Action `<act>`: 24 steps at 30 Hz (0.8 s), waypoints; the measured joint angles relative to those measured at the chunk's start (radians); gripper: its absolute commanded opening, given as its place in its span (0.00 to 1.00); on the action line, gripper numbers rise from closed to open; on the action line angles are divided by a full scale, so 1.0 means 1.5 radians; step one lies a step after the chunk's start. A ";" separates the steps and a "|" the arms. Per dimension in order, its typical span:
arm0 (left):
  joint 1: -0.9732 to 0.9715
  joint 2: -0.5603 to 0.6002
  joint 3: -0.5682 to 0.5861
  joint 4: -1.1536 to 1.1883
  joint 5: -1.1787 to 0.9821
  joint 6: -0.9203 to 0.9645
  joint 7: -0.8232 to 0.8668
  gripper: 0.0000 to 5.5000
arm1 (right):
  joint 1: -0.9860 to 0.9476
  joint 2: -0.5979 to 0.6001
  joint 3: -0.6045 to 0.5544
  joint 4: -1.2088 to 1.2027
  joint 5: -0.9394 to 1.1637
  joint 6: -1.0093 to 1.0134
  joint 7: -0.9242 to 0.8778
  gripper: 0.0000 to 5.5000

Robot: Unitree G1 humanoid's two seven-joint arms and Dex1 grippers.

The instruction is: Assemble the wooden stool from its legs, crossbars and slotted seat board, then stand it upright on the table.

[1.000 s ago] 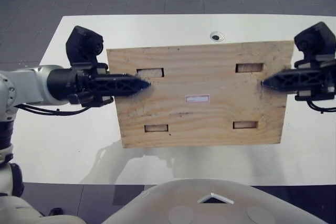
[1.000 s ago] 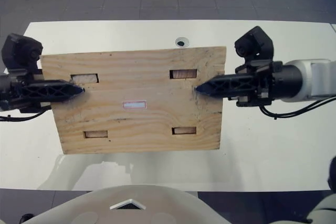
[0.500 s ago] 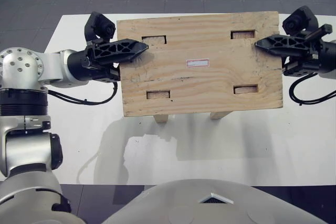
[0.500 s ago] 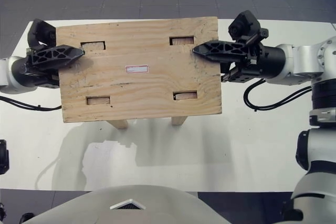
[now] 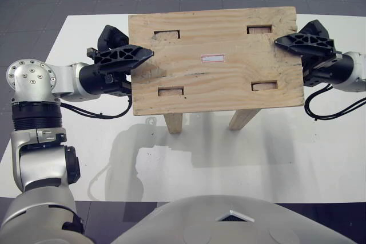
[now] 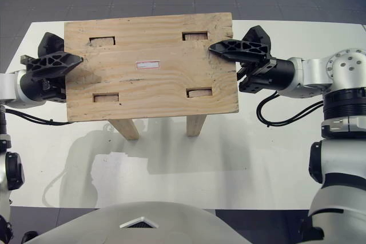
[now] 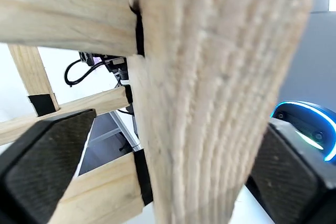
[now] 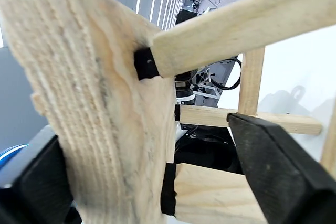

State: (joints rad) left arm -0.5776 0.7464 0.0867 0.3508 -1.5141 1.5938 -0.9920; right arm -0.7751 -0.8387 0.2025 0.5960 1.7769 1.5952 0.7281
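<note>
Wooden stool tipped farther upright, legs now showing

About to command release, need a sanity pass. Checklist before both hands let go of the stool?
1. Left hand and right hand clamp opposite short edges of the rectangular slotted plywood seat board: ok.
2. Seat on top, pale wooden legs pointing down: ok.
3. Four corner slots filled with wood: ok.
4. Thin wooden crossbars joined to the legs: ok where visible.
5. Feet resting on the white table: cannot tell.
6. Far legs over the table: cannot tell, hidden under the seat.
</note>
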 measured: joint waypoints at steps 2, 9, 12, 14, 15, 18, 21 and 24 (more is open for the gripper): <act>0.000 0.000 0.006 0.011 0.021 0.002 -0.011 1.00 | -0.002 0.000 -0.005 0.008 -0.018 0.001 0.002 0.98; 0.023 0.000 0.028 0.022 0.086 0.001 -0.063 1.00 | -0.032 -0.008 -0.040 0.052 -0.122 0.009 0.024 1.00; 0.026 0.004 0.040 0.021 0.104 0.001 -0.083 1.00 | -0.036 -0.032 -0.053 0.056 -0.150 0.009 0.052 1.00; 0.041 0.015 0.050 0.012 0.110 0.003 -0.095 1.00 | -0.036 -0.050 -0.068 0.057 -0.169 0.009 0.073 1.00; 0.048 0.021 0.053 0.006 0.116 0.004 -0.104 1.00 | -0.036 -0.056 -0.073 0.059 -0.180 0.009 0.086 1.00; 0.082 0.049 0.070 -0.027 0.134 -0.010 -0.137 1.00 | -0.032 -0.076 -0.081 0.051 -0.213 0.009 0.118 1.00; 0.116 0.099 0.080 -0.046 0.170 -0.052 -0.183 1.00 | -0.014 -0.117 -0.099 0.018 -0.248 0.008 0.161 1.00; 0.145 0.144 0.095 -0.069 0.215 -0.119 -0.232 1.00 | 0.034 -0.153 -0.125 -0.068 -0.308 -0.029 0.222 1.00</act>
State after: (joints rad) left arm -0.3605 0.9623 0.2293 0.2477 -1.1920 1.4153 -1.3399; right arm -0.7239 -1.0684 0.0154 0.4936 1.3146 1.5522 1.0613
